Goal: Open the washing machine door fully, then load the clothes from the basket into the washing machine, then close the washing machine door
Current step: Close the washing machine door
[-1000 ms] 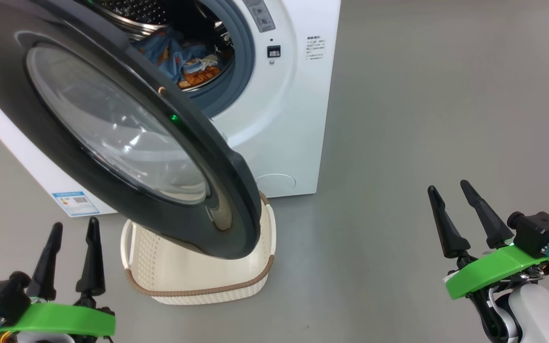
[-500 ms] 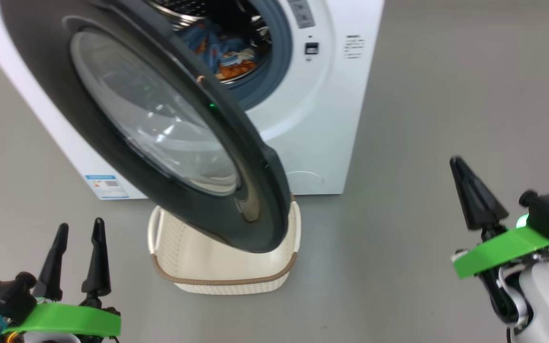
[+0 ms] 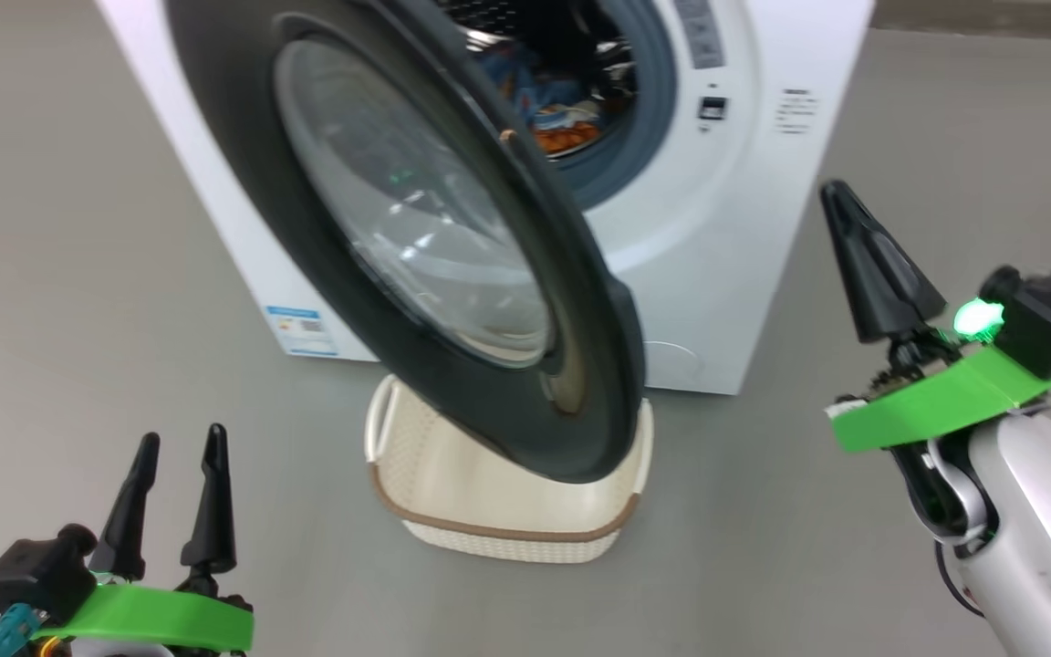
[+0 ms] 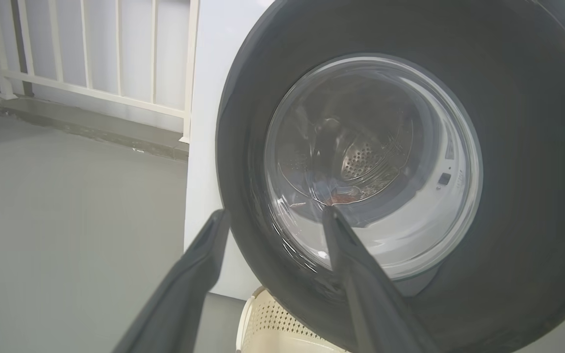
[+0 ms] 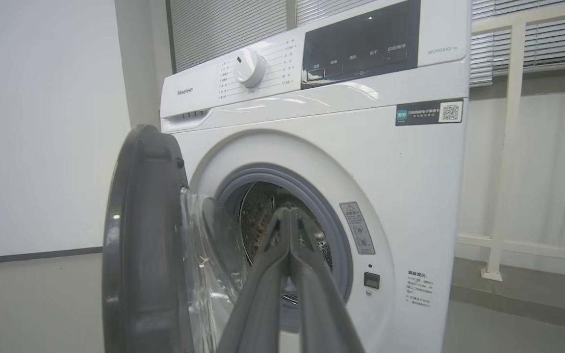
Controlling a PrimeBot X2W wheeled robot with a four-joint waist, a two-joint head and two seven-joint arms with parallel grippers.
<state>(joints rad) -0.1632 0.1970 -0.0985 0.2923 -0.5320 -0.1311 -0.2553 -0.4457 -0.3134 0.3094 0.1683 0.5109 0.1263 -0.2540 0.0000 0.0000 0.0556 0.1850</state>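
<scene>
You are looking at a plain indoor laundry corner that reads as a bare test room. A white front-loading washing machine [image 5: 410,162] stands on a smooth grey floor [image 3: 78,274], with a small cream basket [image 3: 507,545] on the floor in front of it. Behind and beside it you have a blank white wall [image 5: 42,122], a white railing [image 4: 91,93] and closed slatted blinds [image 5: 228,24].

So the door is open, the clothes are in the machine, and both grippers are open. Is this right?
Not fully. The right gripper is shut: the right wrist view shows its two fingers pressed together. The left gripper is open, the door is open, and the clothes are in the machine.
</scene>
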